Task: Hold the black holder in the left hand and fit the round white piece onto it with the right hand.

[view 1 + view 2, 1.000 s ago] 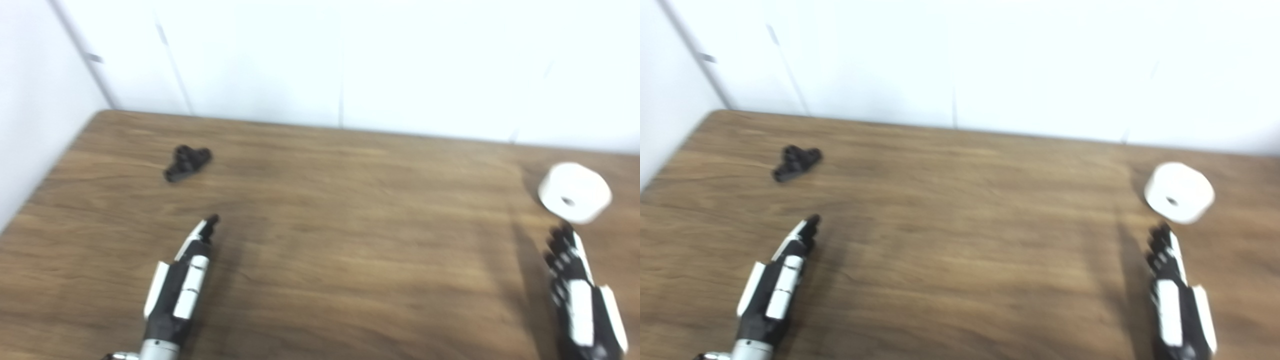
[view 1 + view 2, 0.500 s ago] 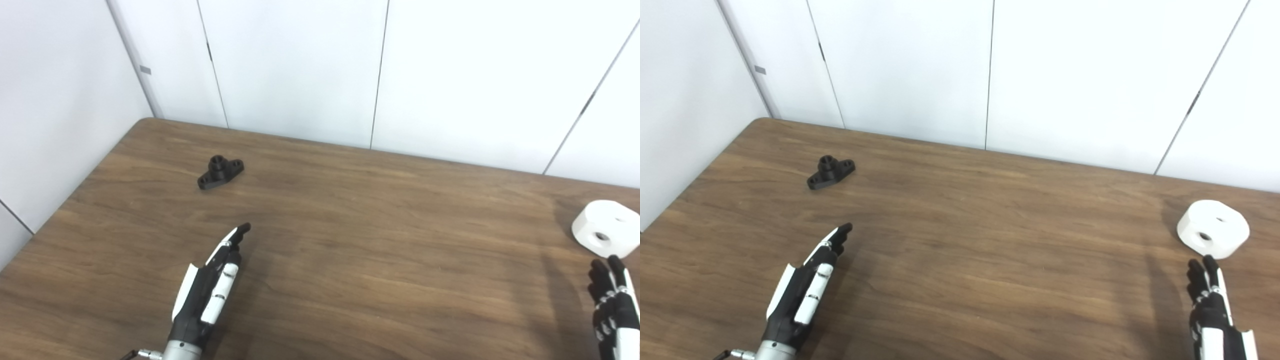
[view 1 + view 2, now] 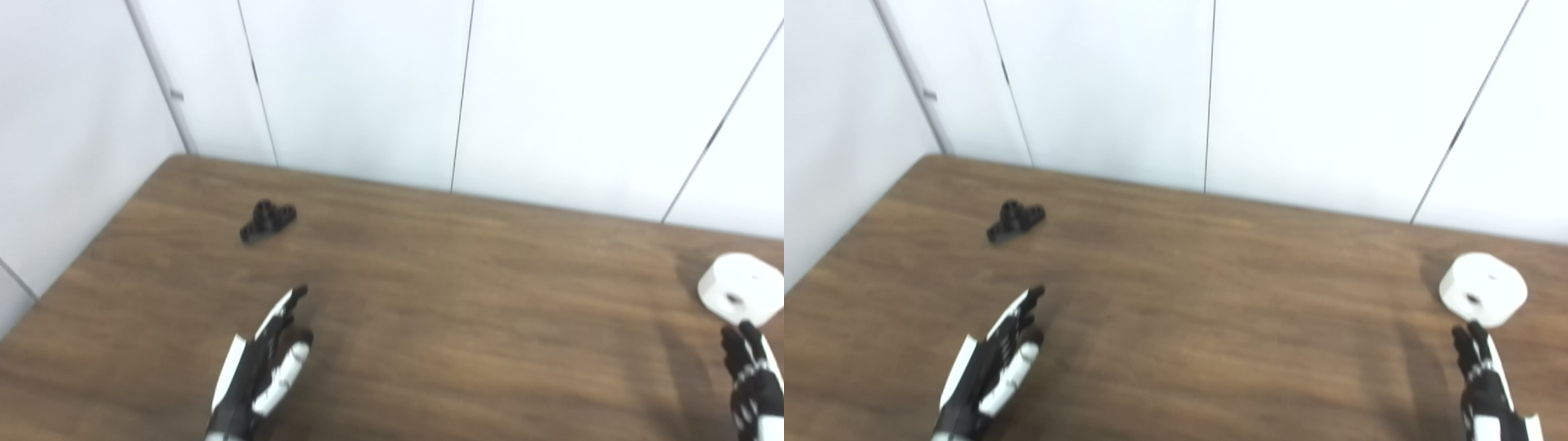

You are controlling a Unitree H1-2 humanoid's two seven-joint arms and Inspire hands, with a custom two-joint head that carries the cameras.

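**Both hands empty, both parts lying on the table**

Nearest, at the bottom of the frame, the two hands reach in over the brown wooden table (image 3: 465, 343). The left hand (image 3: 260, 373) sits at lower left, black and white, stretched out flat with its fingers (image 3: 283, 309) pointing up and slightly right toward the middle of the table; the thumb stands off to one side. It holds nothing, and the fingers are spread loosely apart. The right hand (image 3: 1482, 380) comes in at the lower right corner and is partly cut off by the frame edge. Its dark fingers extend upward, apart from each other, grasping nothing.

Just above the right hand's fingertips, at the right edge of the frame, lies the round white piece (image 3: 1483, 297), resting on the tabletop with a small dark hole showing in its near side. The fingertips come very close to its near rim; whether they touch it I cannot tell, since the pictures are a little blurred.

Further back, in the left-centre of the frame, the black holder (image 3: 267, 220) lies on the table by itself, well apart from the left hand and far across the table from the white piece. Its outline is smeared, so its finer shape is hard to read.

Behind the table's far edge rise plain white wall panels (image 3: 361, 86) divided by thin dark vertical seams.
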